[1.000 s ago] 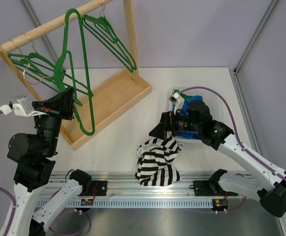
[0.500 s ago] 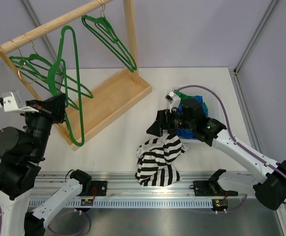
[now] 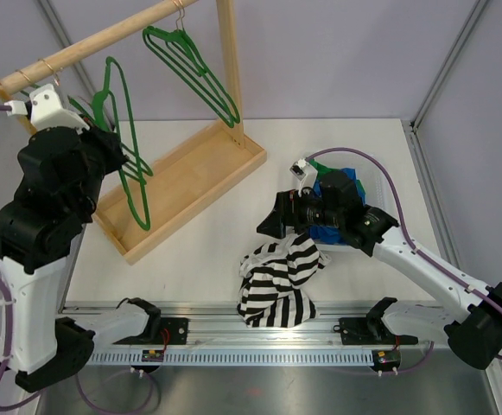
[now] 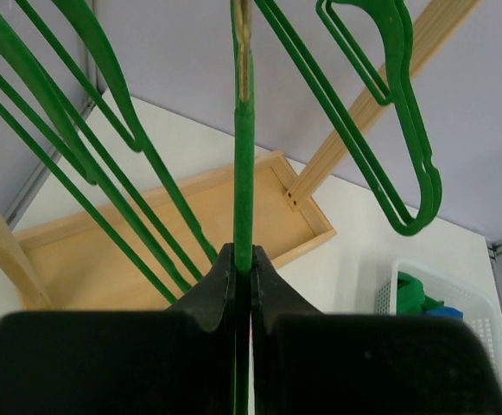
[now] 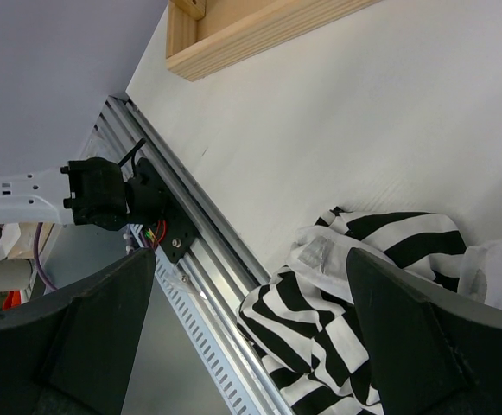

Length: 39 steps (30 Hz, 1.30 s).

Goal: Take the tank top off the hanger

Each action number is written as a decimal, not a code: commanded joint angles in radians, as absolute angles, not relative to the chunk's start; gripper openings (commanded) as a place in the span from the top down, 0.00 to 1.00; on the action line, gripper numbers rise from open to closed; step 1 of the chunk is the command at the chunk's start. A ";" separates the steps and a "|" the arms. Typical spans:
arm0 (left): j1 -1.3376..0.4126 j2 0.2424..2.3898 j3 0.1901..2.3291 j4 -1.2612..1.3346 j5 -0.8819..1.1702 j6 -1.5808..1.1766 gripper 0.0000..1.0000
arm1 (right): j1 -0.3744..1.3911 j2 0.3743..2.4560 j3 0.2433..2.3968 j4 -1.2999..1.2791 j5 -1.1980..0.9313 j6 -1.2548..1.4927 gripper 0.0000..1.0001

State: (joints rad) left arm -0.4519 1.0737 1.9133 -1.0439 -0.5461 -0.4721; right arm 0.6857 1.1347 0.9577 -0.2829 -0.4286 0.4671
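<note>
Tank top (image 3: 276,287), black-and-white striped, lies crumpled on the table (image 3: 320,143) close to the middle of its near edge, off any hanger and touching the aluminium rail (image 3: 233,354) that runs along that edge. The right wrist view shows its folds, a pale label, and one end draped over the rail, which the overhead view shows less clearly.

The right pincer (image 5: 251,285) hangs well above the garment with its jaws wide apart and nothing between them. Behind that arm, near the right edge of the table, sits a white basket (image 4: 471,298) with blue and green cloth (image 4: 415,294) in it. The overhead view hides most of the basket behind the arm; the left wrist view shows its lattice wall.

The left arm is raised high over the far left corner, beside the wooden rack (image 3: 190,173). Only the left wrist view shows its grip. The left pincer (image 4: 242,259) is clamped together on the thin bar of a bare green hanger (image 4: 244,156). Other green hangers (image 3: 194,73) hang from the rack's pole (image 3: 104,39), over its tray-shaped base.
</note>
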 commanded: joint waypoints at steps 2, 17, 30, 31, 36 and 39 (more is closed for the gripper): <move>-0.456 1.219 2.087 -1.055 -0.724 -0.434 1.00 | 0.687 1.121 1.006 -0.256 -0.419 0.463 0.01; -0.368 1.476 2.310 -0.986 -0.938 -0.324 1.00 | 0.687 1.117 0.989 -0.311 -0.399 0.445 0.01; -0.143 1.465 2.111 -0.933 -0.663 -0.403 1.00 | 0.689 1.181 0.988 -0.282 -0.416 0.486 0.00; -0.143 1.460 2.102 -0.930 -0.655 -0.410 1.00 | 0.689 1.184 0.988 -0.275 -0.414 0.488 0.01; -0.143 1.445 2.063 -0.937 -0.634 -0.426 1.00 | 0.689 1.200 0.991 -0.275 -0.419 0.482 0.01; -0.143 1.417 2.045 -0.937 -0.611 -0.436 0.91 | 0.689 1.218 0.999 -0.296 -0.423 0.447 0.01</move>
State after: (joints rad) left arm -0.1490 1.4643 2.0579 -0.9775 -0.6552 -0.4114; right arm 0.6857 1.2015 0.9577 -0.3195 -0.4122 0.4740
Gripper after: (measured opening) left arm 0.056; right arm 0.993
